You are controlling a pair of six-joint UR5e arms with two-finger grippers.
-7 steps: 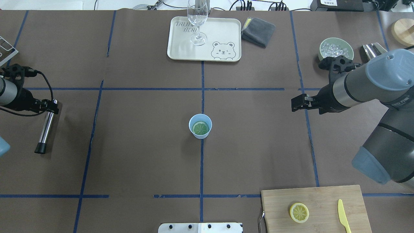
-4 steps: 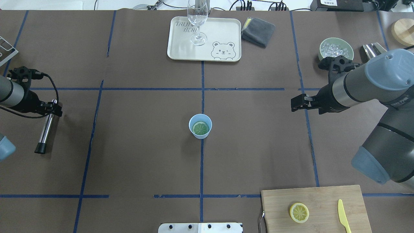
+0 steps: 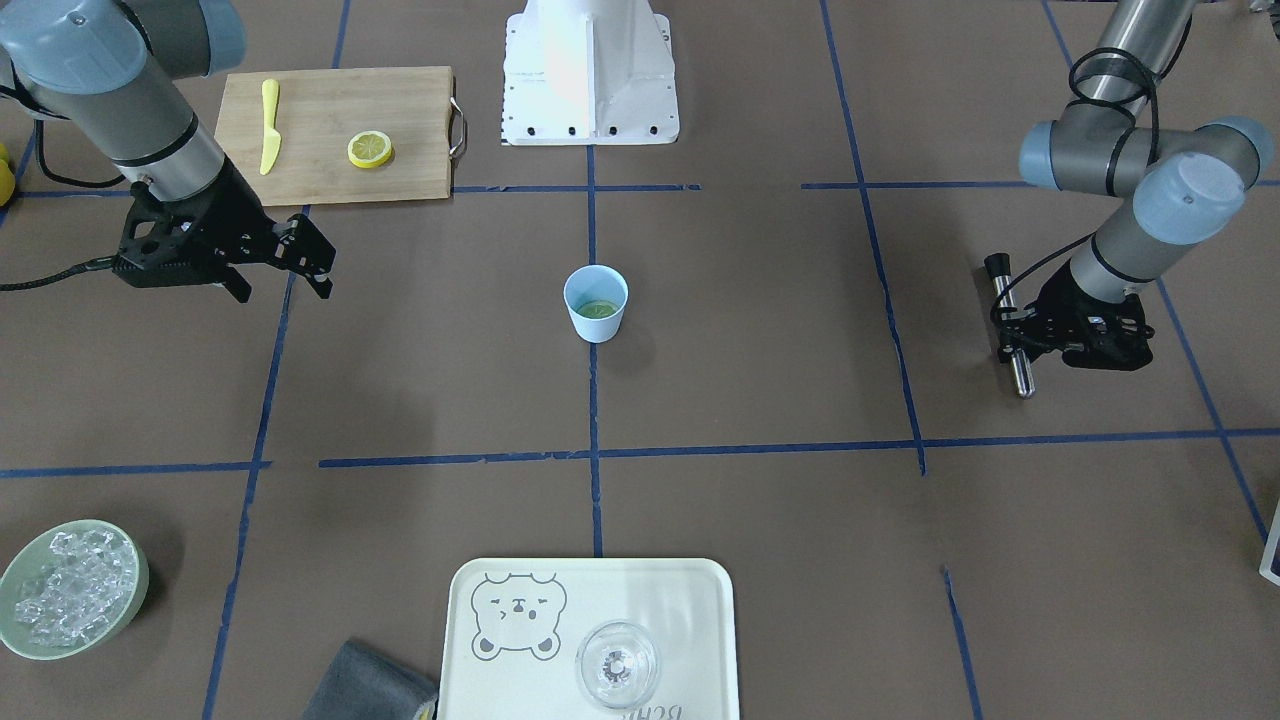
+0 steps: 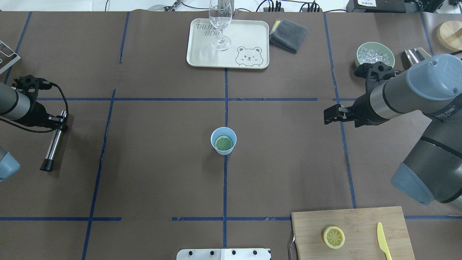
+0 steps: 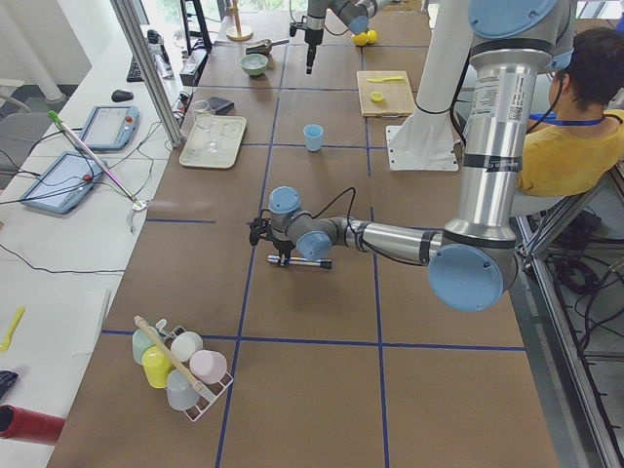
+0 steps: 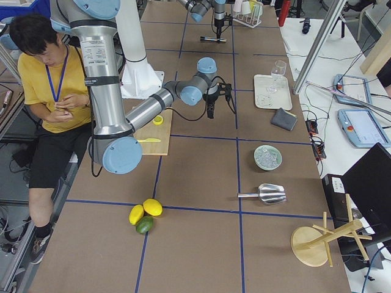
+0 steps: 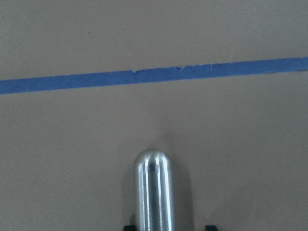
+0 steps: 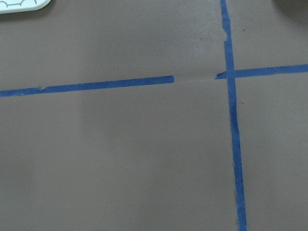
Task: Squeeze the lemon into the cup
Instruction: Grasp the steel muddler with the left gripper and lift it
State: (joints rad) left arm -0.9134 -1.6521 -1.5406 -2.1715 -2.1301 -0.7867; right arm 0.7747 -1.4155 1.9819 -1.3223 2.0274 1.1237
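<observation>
Right side view alone showing three citrus fruits [image 6: 152, 207], one thin green lime slice [image 4: 223, 143] lying inside small light-blue plastic cup [image 4: 224, 152], second slice [image 4: 334, 237] well apart, left gripper [image 4: 60, 122] clamping steel rod [image 4: 53, 142], right gripper [image 4: 326, 115] spread, empty.

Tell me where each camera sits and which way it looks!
Front: across the table, facing the robot; left arm, right arm, cup.
Overhead: behind the robot, looking down; both arms, the same cup.
Left side: table's end; left arm nearest.
Right side: opposite end; right arm nearest.
Left wrist: looking down; left claw grips metal rod.
Right wrist: looking down at blue tape; no claw shows.
</observation>
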